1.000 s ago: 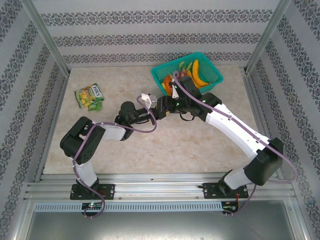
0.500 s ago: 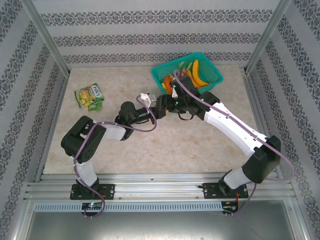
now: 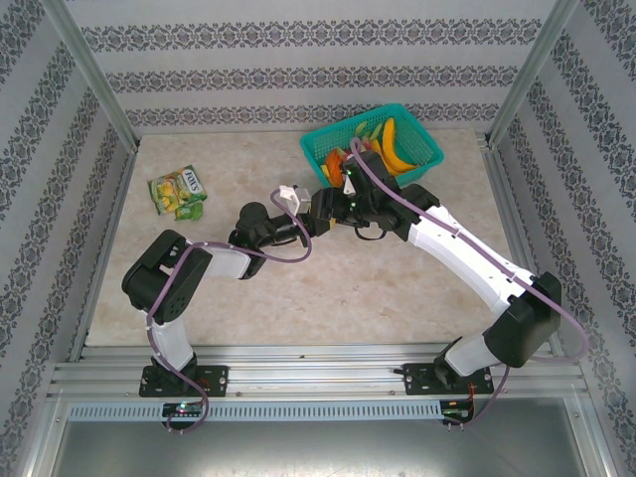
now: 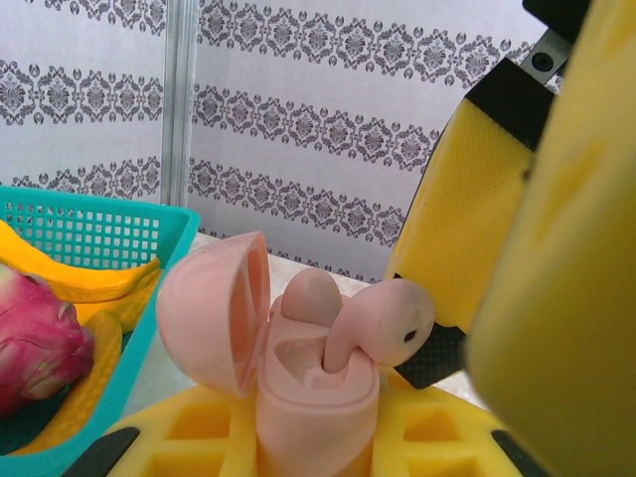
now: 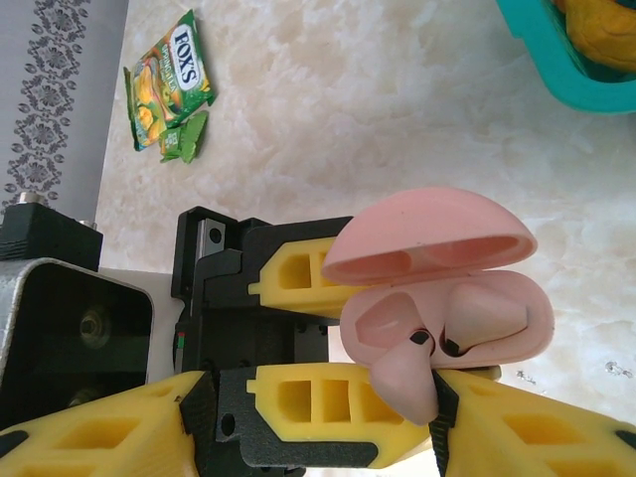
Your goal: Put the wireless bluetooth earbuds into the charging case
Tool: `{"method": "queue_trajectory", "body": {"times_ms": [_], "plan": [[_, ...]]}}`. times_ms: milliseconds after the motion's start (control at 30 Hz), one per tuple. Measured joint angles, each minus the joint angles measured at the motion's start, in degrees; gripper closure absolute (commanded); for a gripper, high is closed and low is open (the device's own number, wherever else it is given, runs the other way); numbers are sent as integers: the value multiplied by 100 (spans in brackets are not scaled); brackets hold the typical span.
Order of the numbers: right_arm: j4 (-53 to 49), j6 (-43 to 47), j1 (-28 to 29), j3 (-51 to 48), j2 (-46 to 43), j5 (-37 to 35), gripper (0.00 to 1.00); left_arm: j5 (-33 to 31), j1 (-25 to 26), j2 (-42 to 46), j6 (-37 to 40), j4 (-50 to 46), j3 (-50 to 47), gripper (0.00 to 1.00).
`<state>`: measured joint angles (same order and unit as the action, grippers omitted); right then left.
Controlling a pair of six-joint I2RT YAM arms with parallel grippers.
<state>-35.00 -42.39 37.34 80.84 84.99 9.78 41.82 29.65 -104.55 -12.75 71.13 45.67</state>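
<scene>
My left gripper [image 4: 308, 442] is shut on the base of a pale pink charging case [image 4: 308, 397], held upright with its lid [image 4: 214, 313] swung open. One pink earbud [image 4: 308, 296] sits in its slot. A second pink earbud [image 4: 383, 323] leans with its stem in the other slot and its head sticking out. In the right wrist view this earbud [image 5: 407, 373] rests against one pad of my right gripper [image 5: 318, 407]. That gripper's jaws stand wide apart, either side of a left finger [image 5: 328, 397]. In the top view both grippers [image 3: 323, 211] meet above mid-table.
A teal basket [image 3: 417, 129] of fruit stands at the back right, close behind the grippers. Its wall [image 4: 89, 229] is in the left wrist view. A green candy bag [image 3: 179, 189] lies at the back left.
The right wrist has shifted slightly at the case. The left arm and the case have stayed put.
</scene>
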Motion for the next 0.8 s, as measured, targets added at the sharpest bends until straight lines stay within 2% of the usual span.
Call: {"method": "queue_trajectory", "body": {"times_ms": [800], "plan": [[68, -527, 4, 2, -114, 210, 41, 13, -2, -42, -83, 225, 9, 100]]}}
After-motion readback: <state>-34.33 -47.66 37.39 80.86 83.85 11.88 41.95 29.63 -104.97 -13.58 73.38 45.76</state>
